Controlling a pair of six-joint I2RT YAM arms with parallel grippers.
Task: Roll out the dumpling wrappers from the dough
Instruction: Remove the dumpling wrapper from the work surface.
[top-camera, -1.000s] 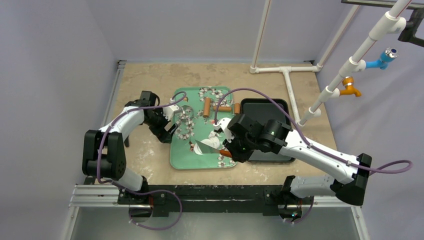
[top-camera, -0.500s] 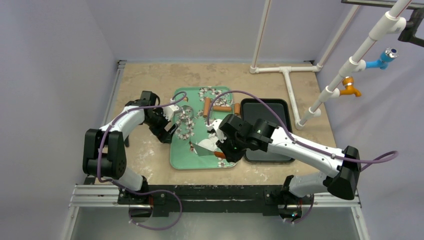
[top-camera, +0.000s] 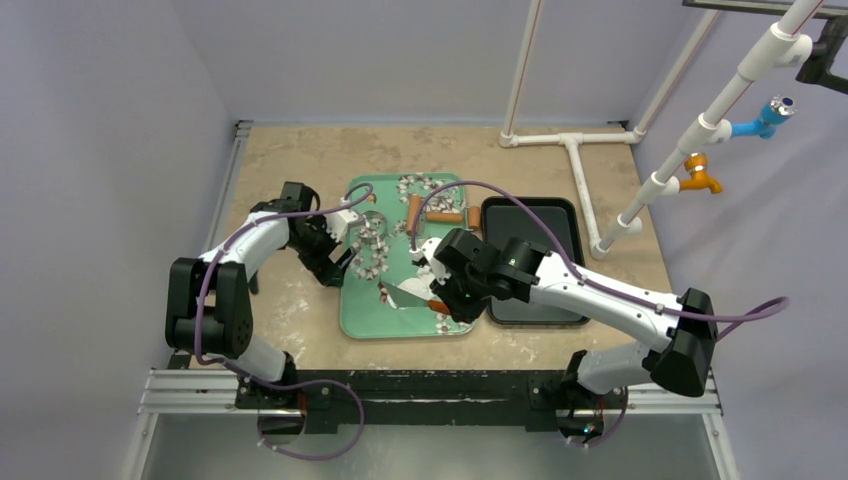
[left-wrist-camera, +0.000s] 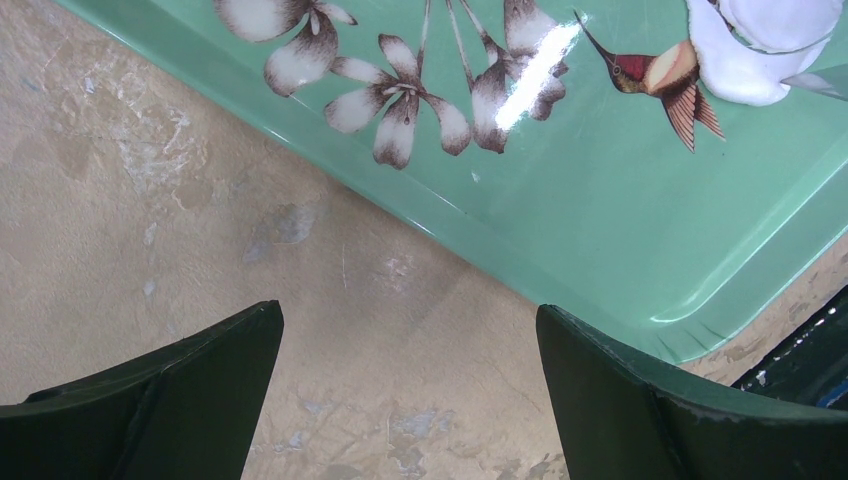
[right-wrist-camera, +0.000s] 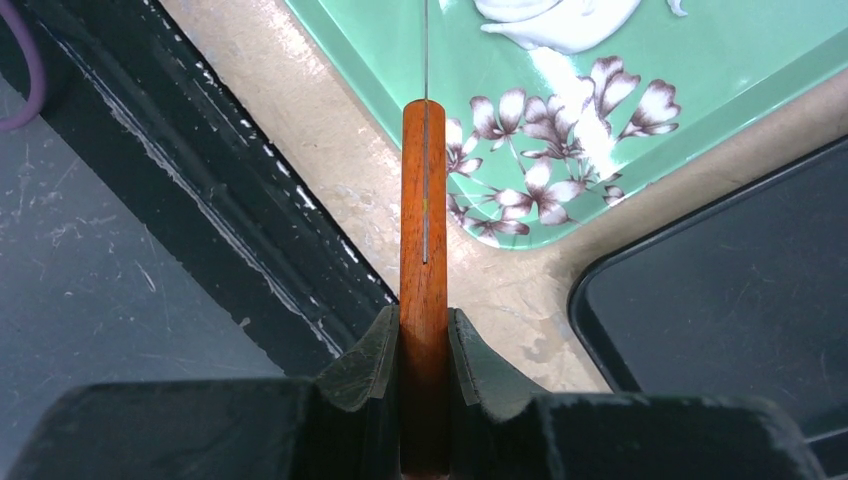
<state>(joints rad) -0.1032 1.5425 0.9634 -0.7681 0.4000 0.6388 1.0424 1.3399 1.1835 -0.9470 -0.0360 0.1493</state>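
A flattened white piece of dough (right-wrist-camera: 560, 20) lies on the green flowered tray (right-wrist-camera: 700, 60); in the left wrist view the dough (left-wrist-camera: 770, 40) sits at the top right. Separate dumpling wrappers are out of view. My right gripper (right-wrist-camera: 425, 315) is shut on the wooden handle of a knife (right-wrist-camera: 424, 200), whose thin blade points edge-on toward the dough. From above, the right gripper (top-camera: 445, 300) hangs over the tray's near right part, the knife blade (top-camera: 408, 293) reaching left. My left gripper (left-wrist-camera: 405, 315) is open above bare table beside the tray's left edge (top-camera: 343, 290).
A black tray (top-camera: 560, 215) lies right of the green one. A brown wooden rolling pin (top-camera: 413, 213) and a metal ring (top-camera: 372, 230) rest at the back of the green tray. White pipes (top-camera: 570, 140) stand at the back right. The dark base rail (right-wrist-camera: 200, 200) runs along the near edge.
The right arm has shifted left and a little nearer, carrying the knife over the green tray's near part. The left arm has not moved.
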